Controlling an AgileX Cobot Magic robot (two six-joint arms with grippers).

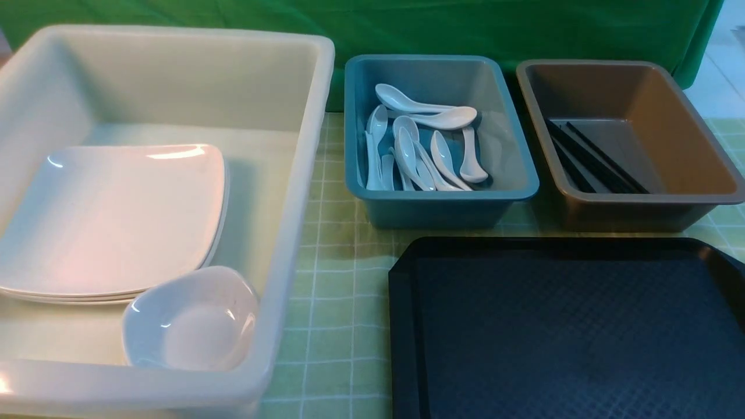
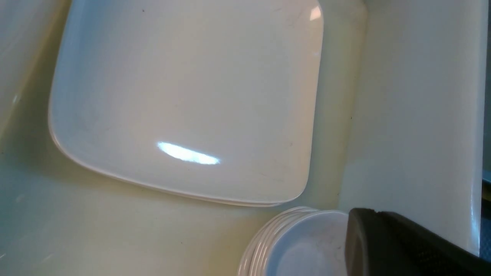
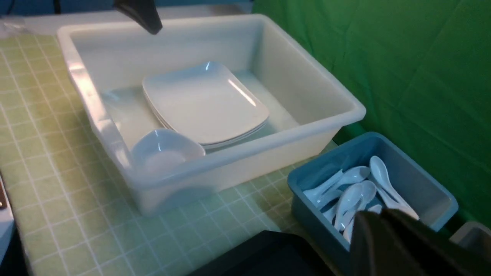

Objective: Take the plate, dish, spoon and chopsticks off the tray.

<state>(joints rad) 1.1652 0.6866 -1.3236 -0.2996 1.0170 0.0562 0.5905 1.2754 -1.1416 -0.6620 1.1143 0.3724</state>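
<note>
Only a dark fragment of the left end effector (image 2: 402, 245) shows in its wrist view, hanging over the stacked small dishes (image 2: 303, 245) inside the white tub (image 2: 414, 115); whether it is spread or pressed together I cannot tell; it holds nothing visible. The right end effector (image 3: 402, 245) likewise appears only as a dark edge in its own view, above the near side of the blue bin (image 3: 422, 180), and its state cannot be told either; neither shows in the front view. Outward from the left one, the plate (image 1: 110, 215) lies on top of a small stack of like plates in the tub at the left of the table (image 1: 337, 314), with a small dish (image 1: 192, 320) just beside the stack's near right corner; right of the tub, the blue bin at the far middle holds a heap of white spoons (image 1: 425, 151); further right, the brown tub (image 1: 628, 145) holds the black chopsticks (image 1: 593, 160) lying along its left side; near right, the black tray (image 1: 570, 331) sits bare on the green checked cloth.
</note>
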